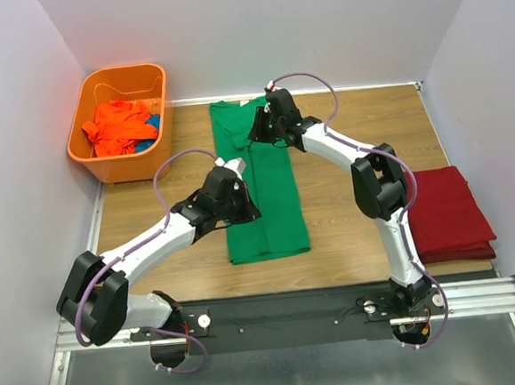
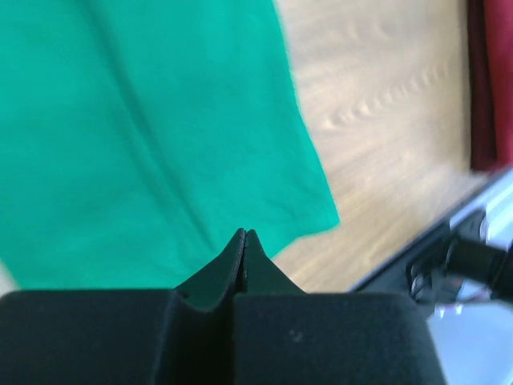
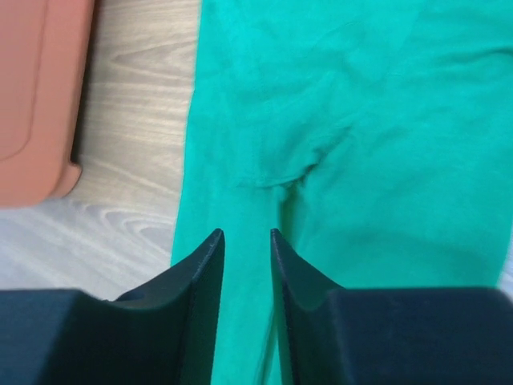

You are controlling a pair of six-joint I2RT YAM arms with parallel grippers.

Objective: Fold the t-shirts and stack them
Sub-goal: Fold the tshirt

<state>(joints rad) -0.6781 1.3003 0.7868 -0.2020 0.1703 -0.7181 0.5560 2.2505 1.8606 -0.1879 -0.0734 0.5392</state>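
- The green t-shirt [image 1: 271, 200] lies on the table [image 1: 350, 230] between my two arms, folded lengthwise into one long strip running near to far; I judge that shape is meant for a crosswise fold next.
- My left gripper [image 2: 245, 234] hangs over the strip's near-left part, close to the hem corner; its fingers are pressed together with nothing between them.
- The dark red t-shirt [image 1: 446, 213] sits folded at the near right of the table, well apart from the green one; I take it as the base of the stack, parked where it leaves the middle for folding.
- My right gripper [image 3: 247, 234] hovers over the strip's far end, above a pucker in the cloth; its fingers stand partly apart and hold nothing.
- The orange t-shirt [image 1: 118, 123] lies crumpled in the orange basket [image 1: 122, 167] at the far left, with a bit of blue cloth [image 1: 151, 122] beside it; it looks not yet folded.
- Count: at least four t-shirts, counting the blue cloth; one basket; two grippers, neither holding anything.
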